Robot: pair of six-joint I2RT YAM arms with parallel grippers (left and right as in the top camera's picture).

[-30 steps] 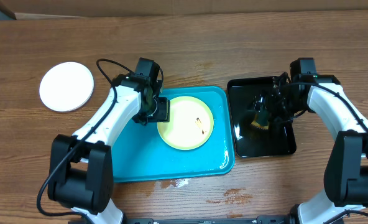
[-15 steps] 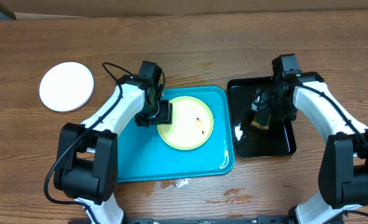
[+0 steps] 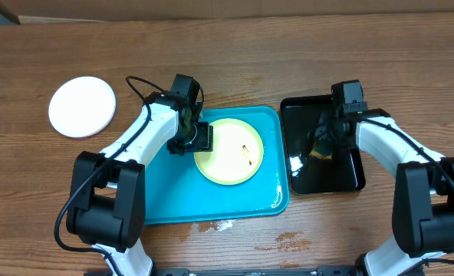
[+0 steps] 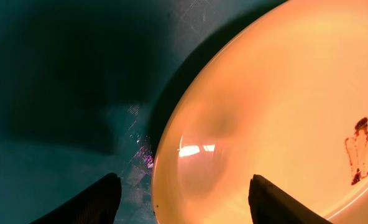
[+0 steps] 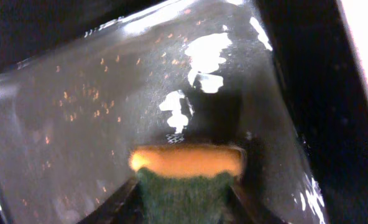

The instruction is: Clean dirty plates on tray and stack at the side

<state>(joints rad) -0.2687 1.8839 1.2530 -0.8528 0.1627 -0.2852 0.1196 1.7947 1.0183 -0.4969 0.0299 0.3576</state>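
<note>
1. Well, my left gripper is spread wide and has hold of nothing. In the left wrist view, one fingertip is over the turquoise tray and the other over the pale yellow plate, with the plate's rim running between them.
2. The pale yellow plate lies flat in the tray, toward its far right part, close to the far rim. My left gripper sits at the plate's left edge.
3. A small dark brown smear marks the plate's face, right of its centre when seen from overhead.
4. My right gripper is closing on a sponge. The fingers are around its dark green scouring side, and its orange-yellow foam side points away from the camera.
5. The sponge is down in the glossy black tray, which sits just to the right of the turquoise one. I cannot tell whether the foam touches the tray floor. The black surface shows bright wet glints and scattered small specks.
6. A white plate rests alone on the wooden table, far left, well apart from both trays.
7. The turquoise tray shines wet near its right near corner, and pale damp spots lie on the table just in front of it.
</note>
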